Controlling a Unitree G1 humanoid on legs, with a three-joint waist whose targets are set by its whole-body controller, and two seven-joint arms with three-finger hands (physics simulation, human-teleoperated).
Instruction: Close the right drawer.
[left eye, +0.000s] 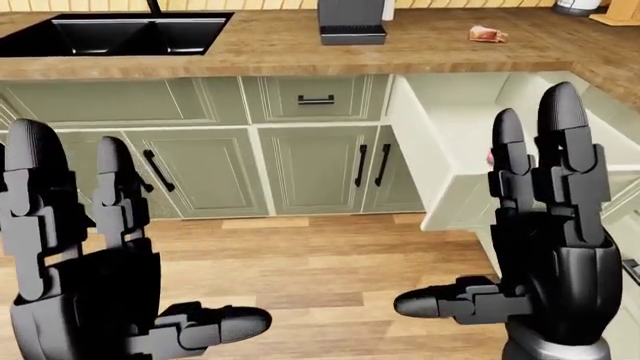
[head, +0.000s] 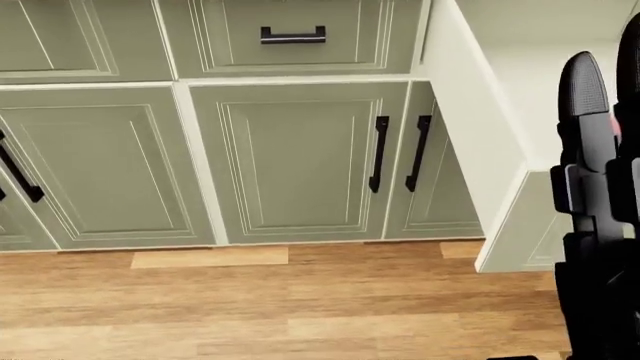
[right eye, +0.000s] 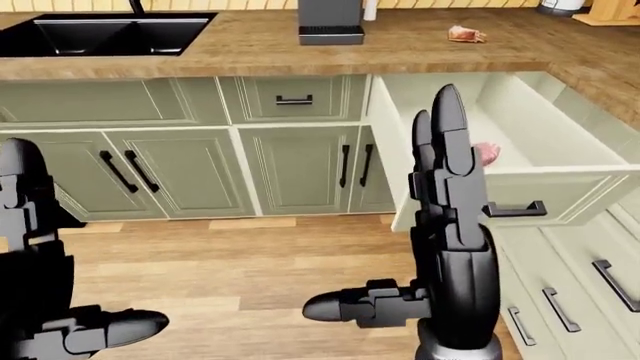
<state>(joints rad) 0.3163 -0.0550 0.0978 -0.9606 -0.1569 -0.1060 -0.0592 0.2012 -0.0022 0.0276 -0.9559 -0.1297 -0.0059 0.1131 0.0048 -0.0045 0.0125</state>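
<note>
The right drawer (right eye: 575, 191) stands pulled far out from under the wooden counter, and its white inside shows. Its black handle (right eye: 515, 210) sits on the pale green front panel. A pink item (right eye: 488, 154) lies inside it. My right hand (right eye: 430, 225) is open with fingers upright and thumb out to the left. It is raised before the left end of the drawer front, and I cannot tell whether it touches. My left hand (left eye: 120, 247) is open and empty at the lower left of the left-eye view.
A black sink (left eye: 120, 34), a dark appliance (left eye: 350, 22) and a piece of meat (left eye: 487, 34) are on the counter. A closed drawer (left eye: 315, 99) and cabinet doors (head: 295, 161) lie left of the open one. More drawers (right eye: 560, 300) line the lower right. The floor (left eye: 300, 262) is wood.
</note>
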